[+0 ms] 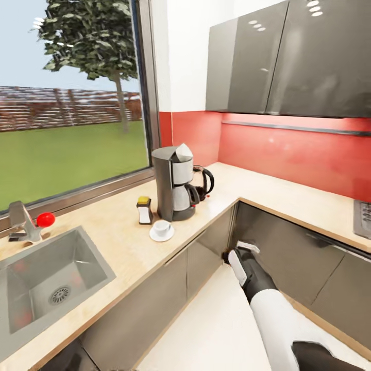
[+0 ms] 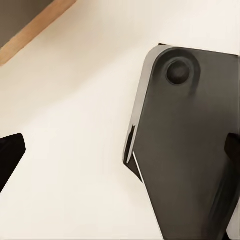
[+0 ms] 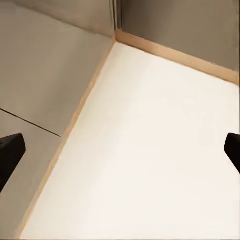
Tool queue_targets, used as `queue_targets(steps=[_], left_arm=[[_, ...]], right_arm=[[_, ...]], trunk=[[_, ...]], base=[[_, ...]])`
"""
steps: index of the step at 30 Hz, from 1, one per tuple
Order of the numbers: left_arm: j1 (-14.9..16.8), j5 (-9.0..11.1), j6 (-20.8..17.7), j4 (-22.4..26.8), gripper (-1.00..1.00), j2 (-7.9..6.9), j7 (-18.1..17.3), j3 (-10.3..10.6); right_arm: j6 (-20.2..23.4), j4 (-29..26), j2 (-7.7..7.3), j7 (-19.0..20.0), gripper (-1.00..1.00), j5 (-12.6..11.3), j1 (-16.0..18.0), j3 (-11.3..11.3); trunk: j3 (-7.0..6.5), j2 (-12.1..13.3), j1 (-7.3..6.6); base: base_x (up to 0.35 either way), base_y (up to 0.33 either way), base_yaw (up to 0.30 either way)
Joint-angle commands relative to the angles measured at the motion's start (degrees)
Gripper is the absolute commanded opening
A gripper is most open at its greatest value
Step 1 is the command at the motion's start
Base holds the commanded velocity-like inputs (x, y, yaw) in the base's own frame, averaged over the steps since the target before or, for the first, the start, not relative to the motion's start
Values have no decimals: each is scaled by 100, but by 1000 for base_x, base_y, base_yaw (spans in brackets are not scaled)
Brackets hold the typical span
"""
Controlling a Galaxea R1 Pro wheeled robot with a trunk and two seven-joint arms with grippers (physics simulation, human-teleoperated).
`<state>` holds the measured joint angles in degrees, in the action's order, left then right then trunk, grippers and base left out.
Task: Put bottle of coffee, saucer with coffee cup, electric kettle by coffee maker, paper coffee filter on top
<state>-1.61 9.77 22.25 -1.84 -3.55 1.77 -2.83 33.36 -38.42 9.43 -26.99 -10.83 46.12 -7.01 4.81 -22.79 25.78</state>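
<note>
Both grippers' jaws are spread and empty. The maker (image 1: 174, 183), filter (image 1: 183, 151), kettle (image 1: 204, 183), bottle (image 1: 144, 209) and cup (image 1: 162, 227) appear placed well beyond the right gripper (image 1: 242, 251); probably only checking remains.

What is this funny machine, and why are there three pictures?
It's a robot with two arms, drawn inside a computer. The big picture comes from its head camera, looking at a beige kitchen countertop. There stand a grey coffee maker with a white paper filter on top, a black kettle, a small yellow-capped coffee bottle, and a white cup on its white saucer. The other two pictures come from cameras near each wrist, looking at the pale floor. The right arm's jaws hang low, open, holding nothing.
</note>
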Motion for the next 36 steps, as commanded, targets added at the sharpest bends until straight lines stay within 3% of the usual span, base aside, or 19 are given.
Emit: queue_targets(steps=[1,5,6,7,8,9,11,13,14,23,27,36], left_arm=[[3,-2,31,0,100,1,-3,-29],[3,-3,50,20,100,8,-3,-26],[3,-5,52,23,100,10,-4,-26],[3,-11,59,34,100,17,-7,-25],[3,-22,68,45,100,26,-9,-25],[4,-29,72,53,100,29,-9,-23],[8,-36,82,58,100,35,-10,-18],[9,-44,90,69,100,39,-21,-11],[10,-46,89,72,100,44,-25,-7],[20,-54,78,75,100,91,-22,4],[20,-20,70,70,100,79,-19,-13],[17,-50,51,65,100,40,-19,11]], right_arm=[[-704,560,-9,-35,100,7,-78,0],[-2586,2281,-35,-21,100,561,-190,6],[-2834,2535,-37,-20,100,656,-197,6],[-3486,3097,-42,-19,100,881,-262,7],[-4053,3439,-45,-11,100,1027,-514,7],[-4261,3554,-46,42,100,1075,-743,7],[-4402,3635,-46,390,100,1112,-1167,7],[-4454,3673,-47,1042,100,1136,-1742,7],[-4454,3677,-47,1134,100,1139,-1899,10],[-4244,3684,-40,1277,100,1137,-3188,7],[-4206,3684,-49,1270,100,1136,-3429,4],[-4204,3676,-104,1294,100,1147,-3477,7]], trunk=[[10,-13,1],[10,-13,1],[10,-13,1],[10,-13,1],[10,-13,1],[10,-13,1],[10,-13,1],[10,-13,1],[10,-13,1],[10,-13,1],[10,-13,1],[10,-13,1]], base=[[-246,0,-133],[-204,0,-49],[-146,0,-18],[-78,0,-9],[-32,0,-4],[-16,0,-2],[-8,0,-1],[-2,0,0],[0,0,0],[0,0,0],[0,0,0],[0,0,0]])
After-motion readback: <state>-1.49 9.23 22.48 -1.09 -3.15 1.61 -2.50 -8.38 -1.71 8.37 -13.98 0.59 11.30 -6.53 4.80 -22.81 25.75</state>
